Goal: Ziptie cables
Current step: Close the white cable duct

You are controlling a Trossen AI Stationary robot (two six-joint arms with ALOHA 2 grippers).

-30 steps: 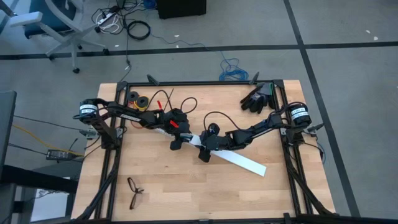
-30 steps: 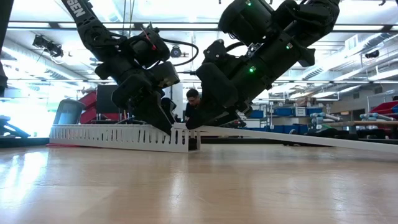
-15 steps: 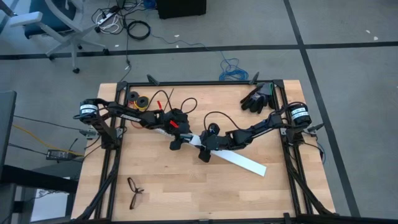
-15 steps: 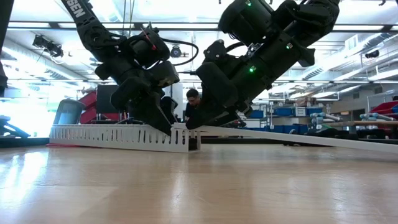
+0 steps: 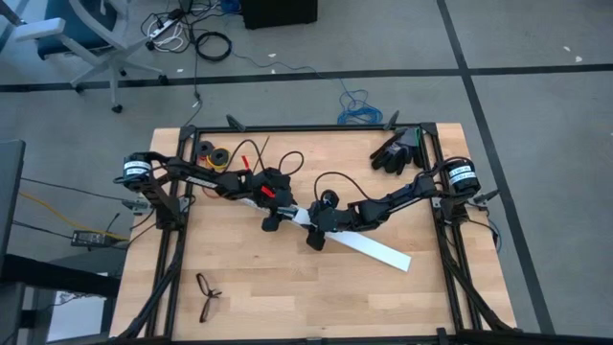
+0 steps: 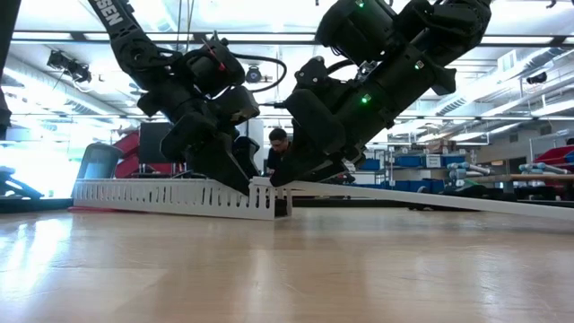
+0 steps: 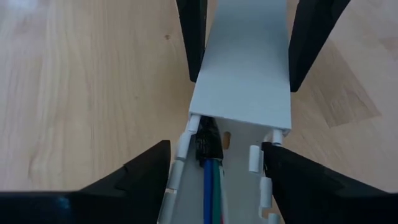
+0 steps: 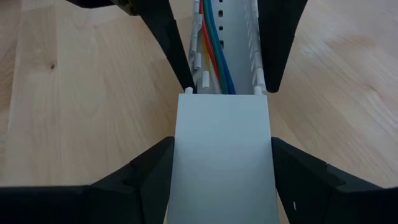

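Wooden desk (image 5: 287, 287): white slotted cable duct (image 6: 170, 197) at centre, its flat white cover (image 5: 369, 247) running toward right-near side. Left gripper (image 7: 217, 165) straddles duct end, fingers apart on either side of its walls. Right gripper (image 8: 222, 163) straddles cover, fingers apart along cover edges. Cables (image 8: 214, 50) (blue, green, red, orange) lie inside duct channel, passing under cover end. Ziptie not visible

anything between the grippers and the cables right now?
Yes. The cables lie inside the white slotted rail, and a flat white cover overlaps them. The left gripper and right gripper each straddle the plastic, not the wires. No ziptie is visible.
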